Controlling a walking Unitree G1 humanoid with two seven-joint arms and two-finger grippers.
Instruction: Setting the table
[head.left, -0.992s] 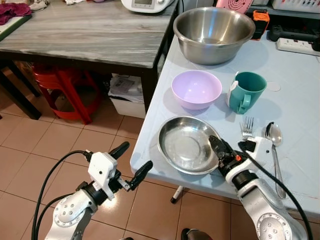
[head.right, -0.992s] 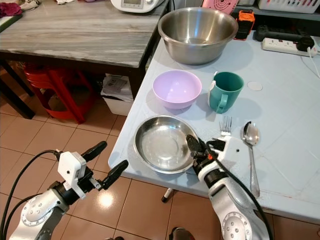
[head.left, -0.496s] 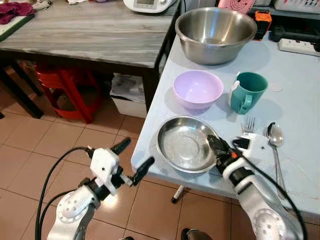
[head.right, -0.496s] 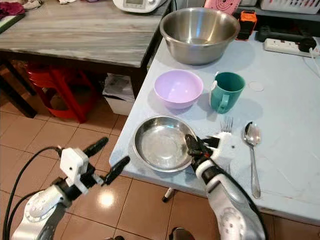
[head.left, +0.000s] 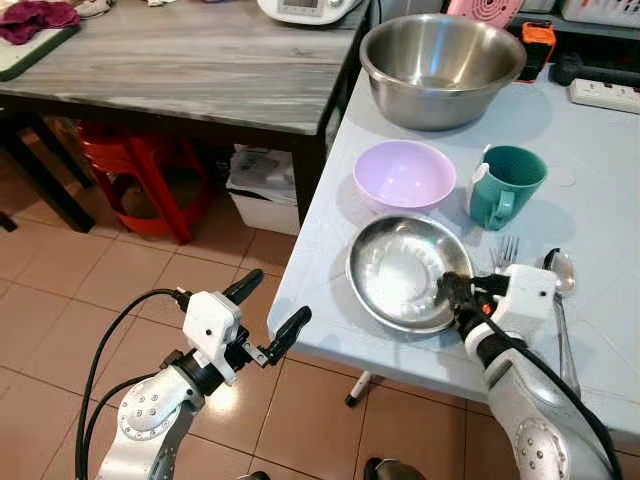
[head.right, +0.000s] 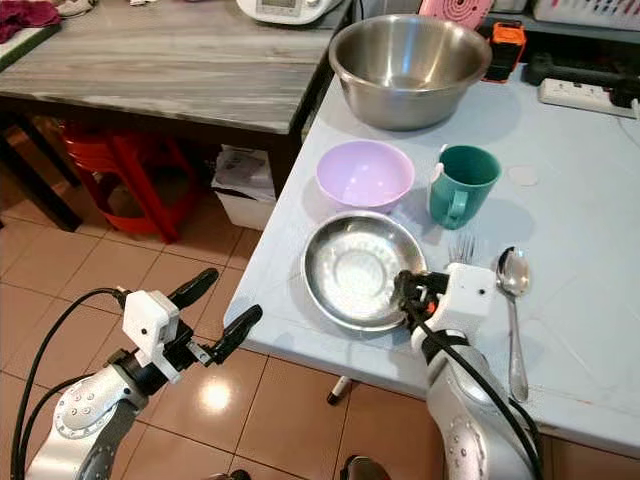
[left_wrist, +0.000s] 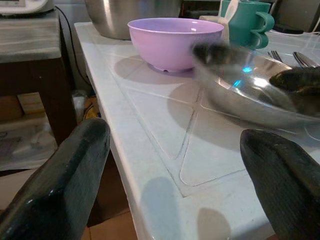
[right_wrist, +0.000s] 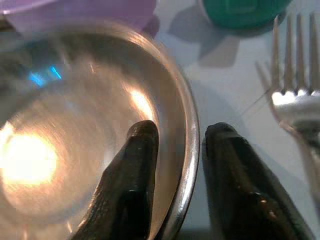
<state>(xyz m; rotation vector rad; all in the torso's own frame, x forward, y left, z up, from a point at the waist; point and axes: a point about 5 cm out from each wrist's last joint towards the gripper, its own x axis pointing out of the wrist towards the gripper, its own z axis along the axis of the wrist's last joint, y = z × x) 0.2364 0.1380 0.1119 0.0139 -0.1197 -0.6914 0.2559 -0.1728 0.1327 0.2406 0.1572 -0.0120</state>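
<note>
One finger of the right gripper (right_wrist: 175, 180) sits inside the steel plate (head.right: 362, 268) and one outside, pinching its rim nearest the fork (head.right: 461, 247) (the left gripper (head.left: 268, 312), fingers spread, hangs off the table edge).

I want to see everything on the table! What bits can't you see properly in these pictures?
- Silver fork: handle hidden under the right pincer in the eye views.
- Shallow steel plate: rim blurred in the left wrist view.
- White power strip: cut off by the frame edge.
</note>
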